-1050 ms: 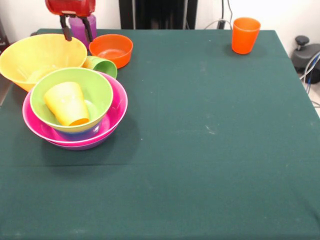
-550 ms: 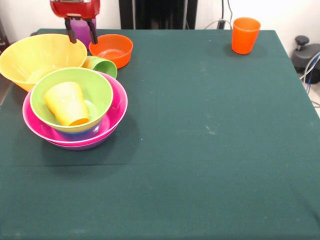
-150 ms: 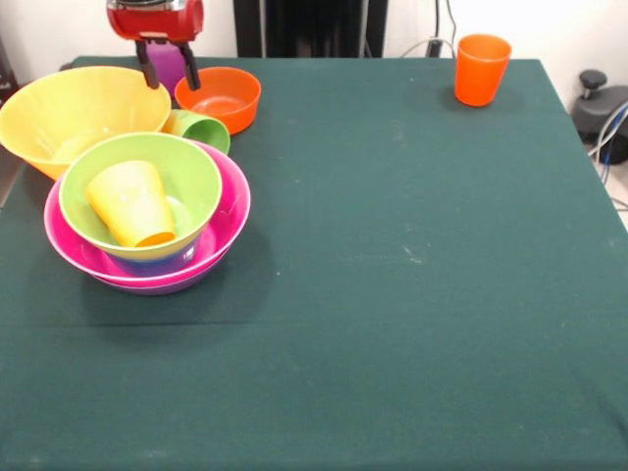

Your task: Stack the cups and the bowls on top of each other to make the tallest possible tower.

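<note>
The tower stands at the left: a light green bowl nested in a pink bowl, with a blue bowl and a purple bowl showing only as slivers beneath. A yellow-orange cup lies tilted inside the green bowl. Behind the tower are a large yellow bowl, a light green cup on its side and an orange bowl. A purple cup stands at the back left. My gripper is open, one finger on either side of that cup. An orange cup stands alone at the far right.
A dark green cloth covers the table. Past the table's right edge are a black device and cables. A dark post rises behind the far edge.
My gripper has moved to the right and slightly down, from in front of the yellow bowl's rim to the purple cup. The cups and bowls have not moved.
</note>
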### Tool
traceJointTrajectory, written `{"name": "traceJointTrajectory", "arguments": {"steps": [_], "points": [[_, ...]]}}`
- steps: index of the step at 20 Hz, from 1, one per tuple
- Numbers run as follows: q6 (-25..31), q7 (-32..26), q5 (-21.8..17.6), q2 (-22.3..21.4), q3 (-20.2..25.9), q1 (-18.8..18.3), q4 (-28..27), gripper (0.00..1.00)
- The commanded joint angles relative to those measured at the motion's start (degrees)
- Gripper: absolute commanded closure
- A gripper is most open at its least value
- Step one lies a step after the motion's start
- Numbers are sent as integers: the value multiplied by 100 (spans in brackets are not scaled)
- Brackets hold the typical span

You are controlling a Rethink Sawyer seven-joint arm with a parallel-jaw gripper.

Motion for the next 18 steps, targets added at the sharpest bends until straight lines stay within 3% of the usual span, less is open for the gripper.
{"name": "traceJointTrajectory", "arguments": {"steps": [1, 18], "points": [[141, -1492, -703, 397, -38, 179, 42, 0], [98, -1252, -1019, 623, -205, 164, -167, 0]]}}
